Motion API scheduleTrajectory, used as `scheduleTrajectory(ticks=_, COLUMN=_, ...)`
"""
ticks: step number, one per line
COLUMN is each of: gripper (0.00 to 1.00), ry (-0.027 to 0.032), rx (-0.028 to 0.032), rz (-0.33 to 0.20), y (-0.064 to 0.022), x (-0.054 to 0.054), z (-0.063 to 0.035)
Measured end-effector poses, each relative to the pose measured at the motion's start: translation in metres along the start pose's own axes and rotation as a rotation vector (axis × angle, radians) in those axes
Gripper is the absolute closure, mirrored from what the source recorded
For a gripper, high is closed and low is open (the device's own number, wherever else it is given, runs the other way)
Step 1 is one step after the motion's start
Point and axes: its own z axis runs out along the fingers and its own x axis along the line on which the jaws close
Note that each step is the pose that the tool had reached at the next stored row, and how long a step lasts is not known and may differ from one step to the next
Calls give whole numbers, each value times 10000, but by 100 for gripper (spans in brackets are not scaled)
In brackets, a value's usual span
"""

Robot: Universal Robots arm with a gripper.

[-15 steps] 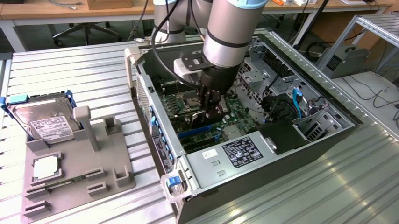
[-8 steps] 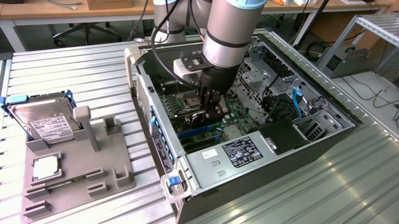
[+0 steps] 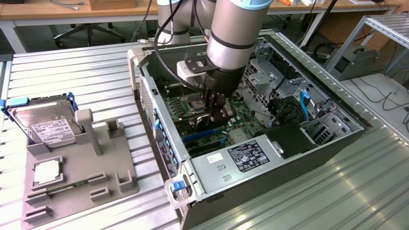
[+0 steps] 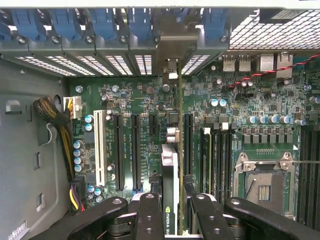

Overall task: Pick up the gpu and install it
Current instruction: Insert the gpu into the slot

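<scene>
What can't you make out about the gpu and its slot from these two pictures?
- Wrist view: the gpu shows edge-on, so the card itself hides whether its connector touches the motherboard.
- Exterior view: the jaws and arm hide most of the gpu.

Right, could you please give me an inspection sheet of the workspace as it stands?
Surface: slatted metal table carrying an open PC case.
Job's things: gpu held edge-on over the motherboard slots, bracket end towards the case's rear openings; whether it is seated cannot be told.
Clutter: hard drive standing in a grey fixture at the exterior view's left.
Grippers: gripper inside the case, jaws shut on the gpu.
Cables: black-and-yellow bundle, red-and-black twisted wire and blue cable, all inside the case.
Surroundings: desks, chair base, aluminium frame.
</scene>
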Motion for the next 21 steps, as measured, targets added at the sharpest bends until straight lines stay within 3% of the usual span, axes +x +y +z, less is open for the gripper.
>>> scheduleTrajectory(ticks=21, gripper=73, ry=0, rx=3, rz=0, y=2, x=1, z=41)
